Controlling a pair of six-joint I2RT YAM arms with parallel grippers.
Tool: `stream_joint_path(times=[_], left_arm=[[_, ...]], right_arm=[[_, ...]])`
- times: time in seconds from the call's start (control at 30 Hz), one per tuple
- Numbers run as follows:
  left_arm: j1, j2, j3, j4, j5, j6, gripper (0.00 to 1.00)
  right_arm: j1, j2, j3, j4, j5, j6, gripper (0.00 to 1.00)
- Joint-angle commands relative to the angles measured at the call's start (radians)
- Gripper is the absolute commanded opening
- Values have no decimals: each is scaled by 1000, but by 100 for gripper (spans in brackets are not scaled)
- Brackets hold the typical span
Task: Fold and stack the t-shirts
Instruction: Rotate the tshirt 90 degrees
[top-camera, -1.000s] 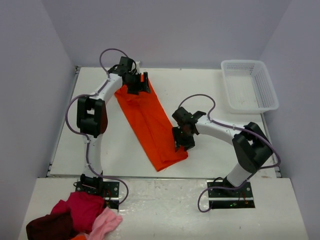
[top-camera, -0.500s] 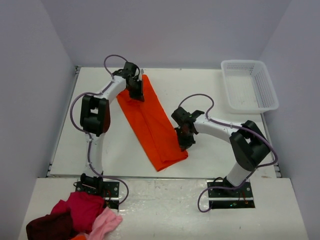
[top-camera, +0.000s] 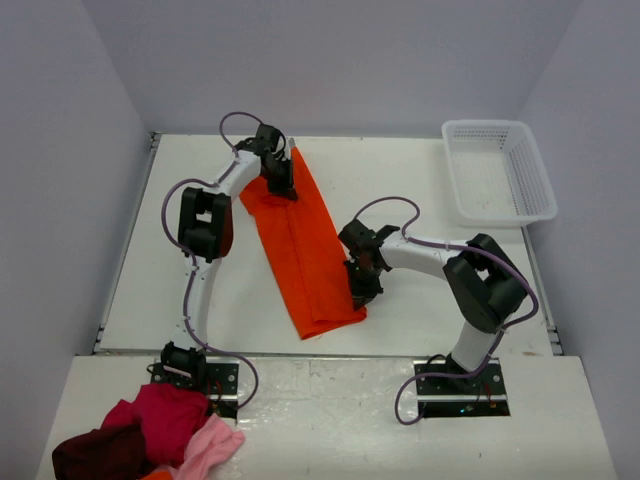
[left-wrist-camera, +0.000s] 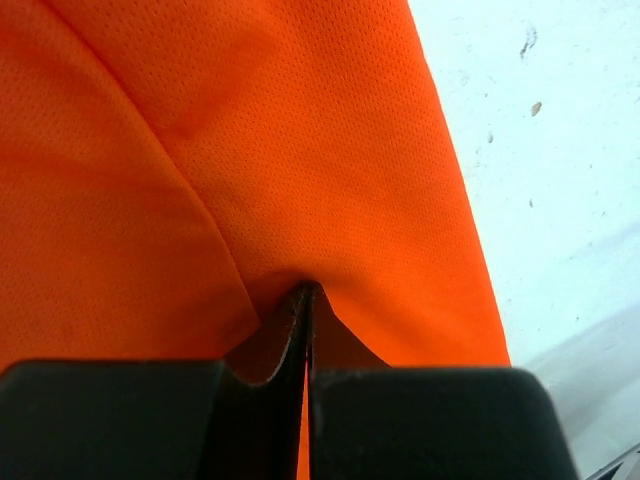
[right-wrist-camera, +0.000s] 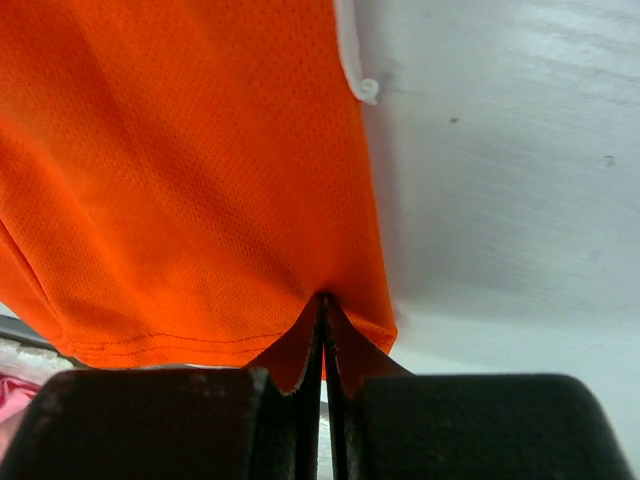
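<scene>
You can't see either pinch from above: the left claw (top-camera: 284, 187) and right claw (top-camera: 360, 292) cover the t-shirt (top-camera: 305, 250) there. The 2 wrist views crop it, and the clothes pile (top-camera: 150, 435) runs off the bottom edge.

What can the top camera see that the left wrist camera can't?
Only the top view shows the shirt's full length, the left arm, the right arm, the basket and the clothes pile. Only the left wrist view shows, close up, the left jaws shut on a pinched fold of cloth, and its tiny mesh holes. Both show the orange shirt on the white table.
</scene>
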Motion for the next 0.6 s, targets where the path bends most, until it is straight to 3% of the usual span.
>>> stream_joint_path(times=[0.0, 0.33, 0.57], left_arm=[[-2, 60, 40, 17, 31, 26, 0], [-18, 48, 24, 45, 102, 58, 0], [-25, 10, 4, 44, 70, 81, 0]], right_arm=[[41, 13, -60, 51, -24, 21, 0], [163, 22, -91, 80, -90, 81, 0], [187, 25, -37, 48, -30, 61, 0]])
